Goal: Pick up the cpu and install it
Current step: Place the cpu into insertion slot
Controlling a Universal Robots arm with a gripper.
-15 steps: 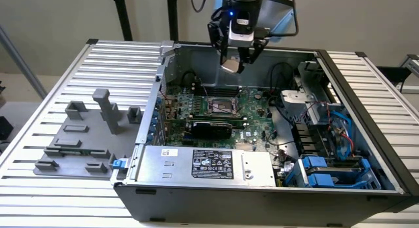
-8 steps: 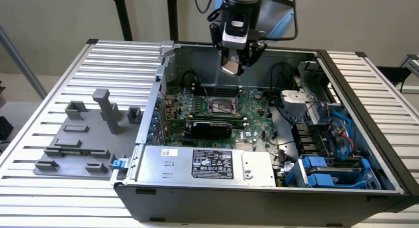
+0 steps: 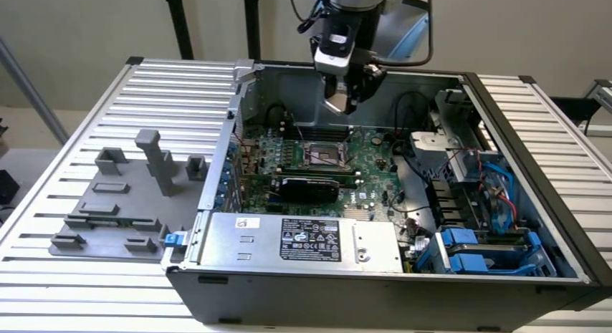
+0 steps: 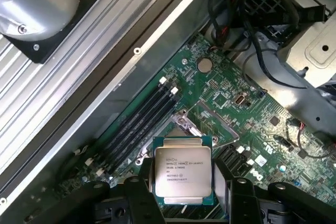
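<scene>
Silver-grey, flat square cpu (image 4: 182, 169) with a green edge, clamped on two opposite sides between the black fingers of the gripper (image 4: 184, 184), printed face up. It hangs above the green motherboard (image 4: 252, 124) inside the open dark metal computer case (image 3: 383, 290), toward the far wall. The dark square socket frame (image 4: 202, 121) lies below, apart. Keep your chip level and its edges parallel to that frame; a tilted corner could bend contacts.
</scene>
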